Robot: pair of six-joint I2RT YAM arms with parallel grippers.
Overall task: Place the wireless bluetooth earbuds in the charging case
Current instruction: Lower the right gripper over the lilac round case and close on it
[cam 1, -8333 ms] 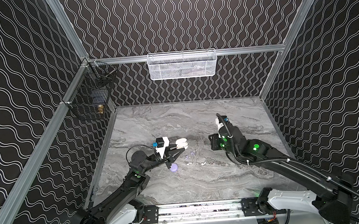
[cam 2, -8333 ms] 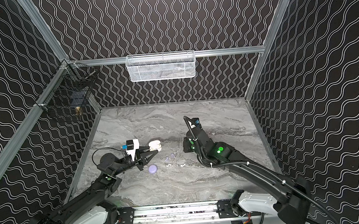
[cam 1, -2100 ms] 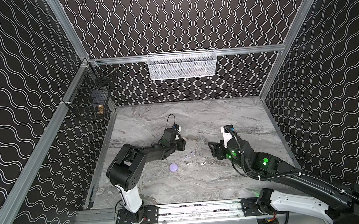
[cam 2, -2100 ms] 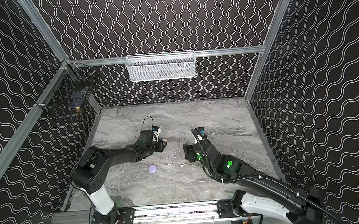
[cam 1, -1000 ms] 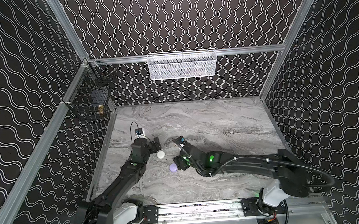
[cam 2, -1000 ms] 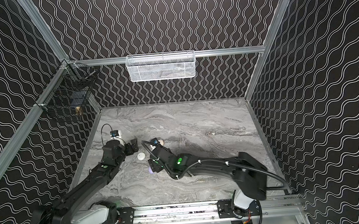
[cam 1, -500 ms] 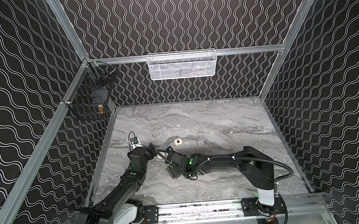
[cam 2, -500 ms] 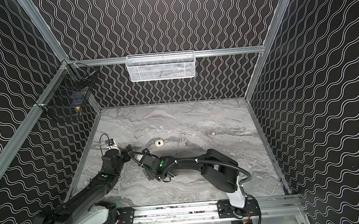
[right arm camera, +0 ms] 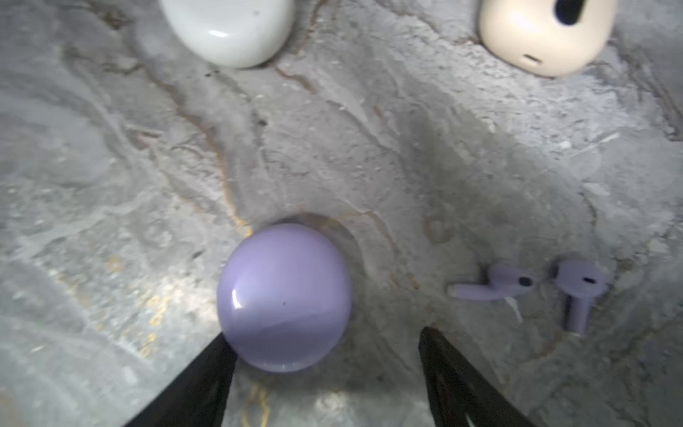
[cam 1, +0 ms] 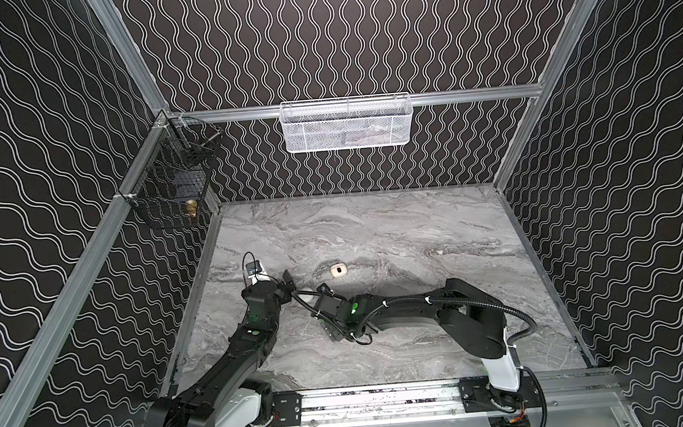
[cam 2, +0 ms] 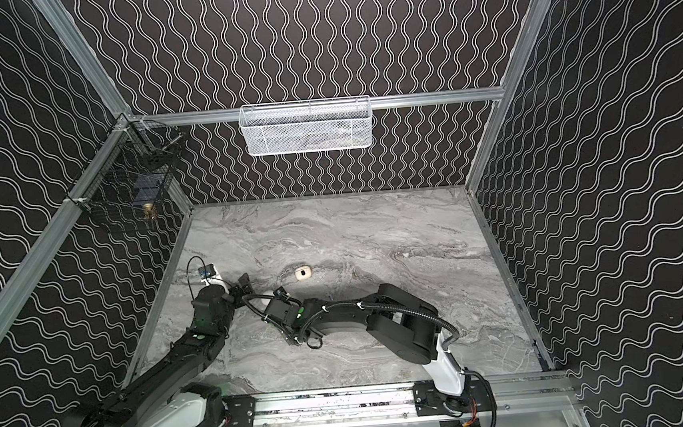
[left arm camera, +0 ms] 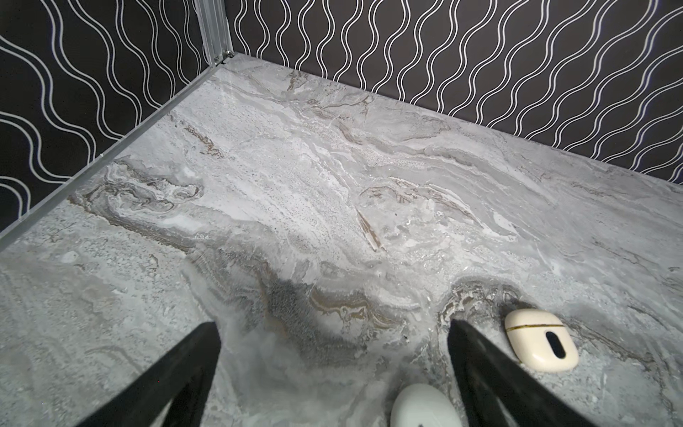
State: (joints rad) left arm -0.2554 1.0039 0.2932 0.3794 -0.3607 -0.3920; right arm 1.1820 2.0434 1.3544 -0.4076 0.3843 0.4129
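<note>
With left gripper (left arm camera: 332, 323) and right gripper (right arm camera: 325, 336) both spread empty, the tiny earbuds (right arm camera: 480, 292) look light and slick; I'd pinch a stem.

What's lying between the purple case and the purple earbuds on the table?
Nothing. In the right wrist view the marble tabletop between the lavender case and the nearer lavender earbud is bare; the second earbud lies just beyond that one.

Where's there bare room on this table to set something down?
Bare: the back stretch between the cream case and the rear wall, and the right side beside the right wall. Crowded: left of centre, where the left claw, right claw, white case, lavender case and two lavender earbuds gather.
</note>
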